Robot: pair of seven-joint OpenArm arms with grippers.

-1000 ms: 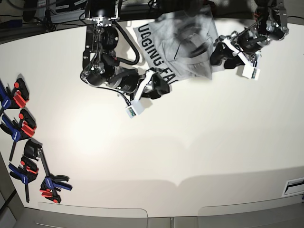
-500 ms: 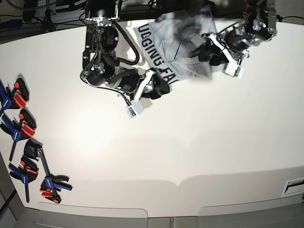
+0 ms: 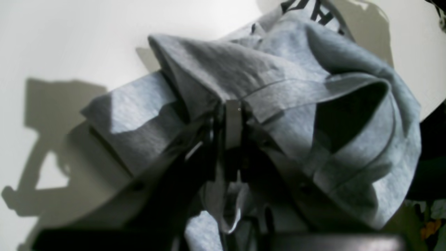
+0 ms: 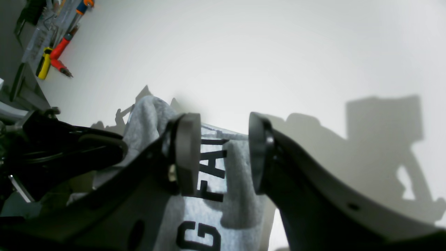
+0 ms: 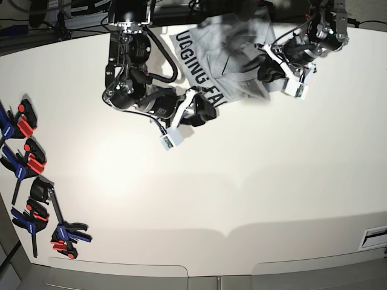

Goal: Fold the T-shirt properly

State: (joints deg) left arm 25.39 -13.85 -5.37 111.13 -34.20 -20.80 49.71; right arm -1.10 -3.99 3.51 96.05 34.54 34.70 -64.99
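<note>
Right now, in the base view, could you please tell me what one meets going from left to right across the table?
Clamps → right end effector → T-shirt → left end effector, shut on the T-shirt.

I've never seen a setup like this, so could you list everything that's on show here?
T-shirt: one, light grey with black block lettering, bunched at the far edge of the table.
Table: one, white, fills most of the base view.
Clamps: several, blue and black with red parts, along the table's left edge in the base view.
Hand tools: a few, red and yellow, beyond the table in the right wrist view.
Left gripper: one, black, fingers shut on a fold of the T-shirt.
Right gripper: one, black, fingers apart over the lettered edge, holding nothing.
</note>
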